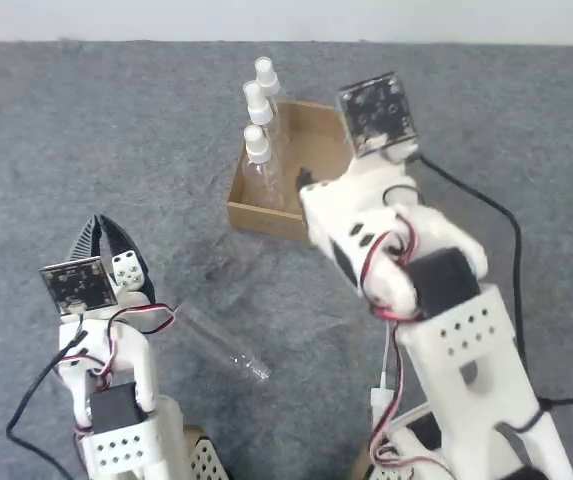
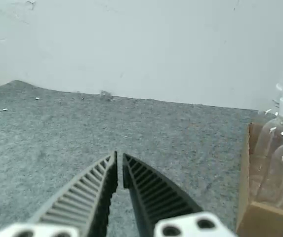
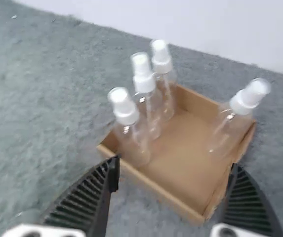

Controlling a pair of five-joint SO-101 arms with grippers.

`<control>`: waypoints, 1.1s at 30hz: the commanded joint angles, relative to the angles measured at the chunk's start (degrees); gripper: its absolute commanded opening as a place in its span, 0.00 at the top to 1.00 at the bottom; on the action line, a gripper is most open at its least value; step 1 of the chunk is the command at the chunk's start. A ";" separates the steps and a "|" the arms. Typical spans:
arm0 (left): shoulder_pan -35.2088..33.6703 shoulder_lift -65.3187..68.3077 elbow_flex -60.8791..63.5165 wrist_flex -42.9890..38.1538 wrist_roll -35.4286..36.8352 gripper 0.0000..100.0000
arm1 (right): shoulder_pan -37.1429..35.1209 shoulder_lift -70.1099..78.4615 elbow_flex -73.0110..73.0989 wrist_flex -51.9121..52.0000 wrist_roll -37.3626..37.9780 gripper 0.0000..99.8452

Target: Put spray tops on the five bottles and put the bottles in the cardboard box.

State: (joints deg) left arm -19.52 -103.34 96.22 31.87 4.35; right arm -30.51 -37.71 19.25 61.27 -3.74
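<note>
— Bottles?
— I see four capped bottles (image 3: 131, 123) in the cardboard box (image 3: 181, 158), one uncapped bottle (image 1: 216, 343) lying on the carpet (image 1: 116, 150).
— Jaws?
— Right jaws wide above the box; left jaws nearly closed, empty.

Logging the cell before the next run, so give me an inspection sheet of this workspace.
Surface: grey carpet.
Job's things: box holds four bottles with spray tops, one of them a leaning bottle; fifth bottle lies on the carpet with no top.
Clutter: nothing seen.
Grippers: left end effector shut, empty; right end effector open over the box.
Cables: black cable trails beside the right arm.
Surroundings: white wall.
</note>
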 commanded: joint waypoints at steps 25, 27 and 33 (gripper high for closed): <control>-6.51 -0.26 -1.71 -1.85 5.27 0.94 | -31.60 -4.26 18.20 -0.84 0.00 0.72; -6.51 -0.26 -1.71 -1.85 5.27 0.92 | -33.19 -4.26 20.57 -3.65 0.00 0.72; -6.59 -0.26 -1.71 -1.85 5.27 0.92 | -36.62 -4.00 27.16 -11.12 0.00 0.72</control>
State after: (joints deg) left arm -26.02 -103.34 96.31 31.87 9.10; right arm -64.79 -39.65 44.75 55.47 -3.65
